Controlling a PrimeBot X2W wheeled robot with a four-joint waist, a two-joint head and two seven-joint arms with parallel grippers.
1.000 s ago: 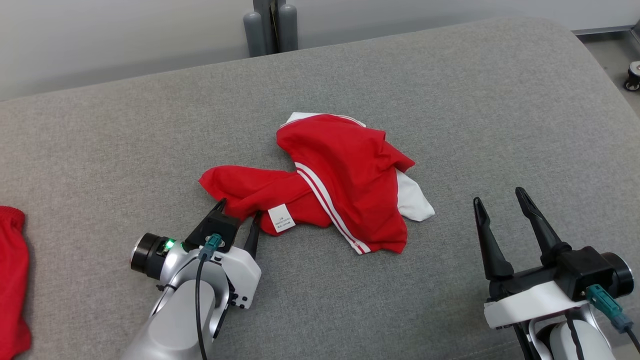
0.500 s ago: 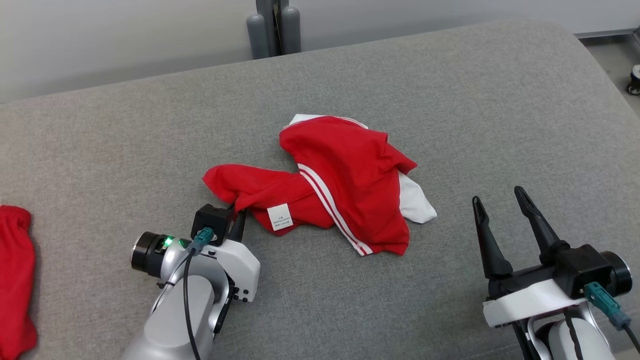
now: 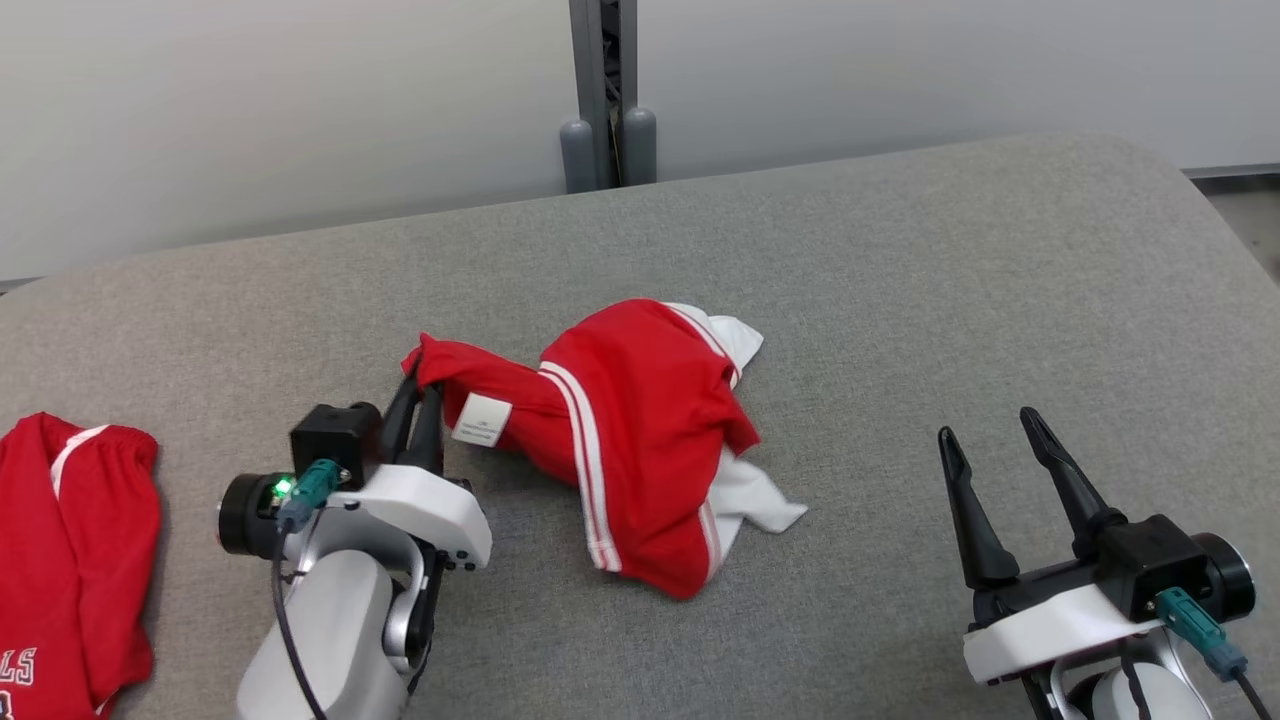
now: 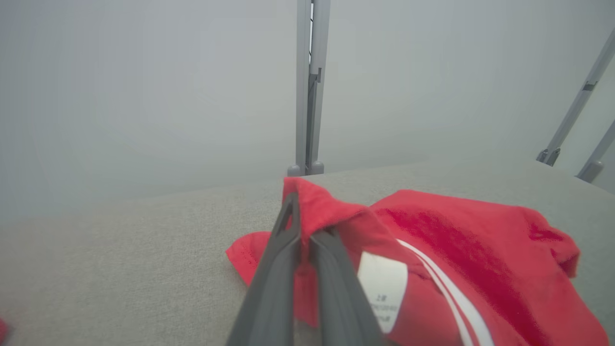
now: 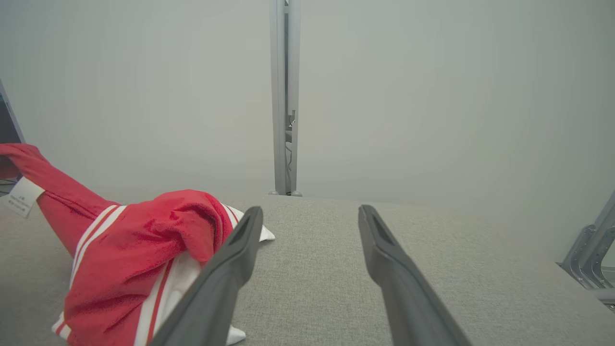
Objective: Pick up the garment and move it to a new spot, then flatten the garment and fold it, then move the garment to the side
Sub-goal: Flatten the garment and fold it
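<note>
A crumpled red garment with white stripes, white lining and a white label lies on the grey cushion. My left gripper is shut on its left corner, which is lifted off the cushion while the rest still rests there. In the left wrist view the two fingers pinch the red fabric just left of the label. My right gripper stands open at the lower right, apart from the garment, with nothing between its fingers.
A second red garment with white trim lies at the cushion's left edge. A grey post stands against the pale wall behind. Metal frame legs show off the right end of the cushion.
My left gripper has shut on the garment's left corner and raised it, dragging the cloth into a tighter heap. The head camera has tilted up, shifting the whole picture. The right gripper stays put.
</note>
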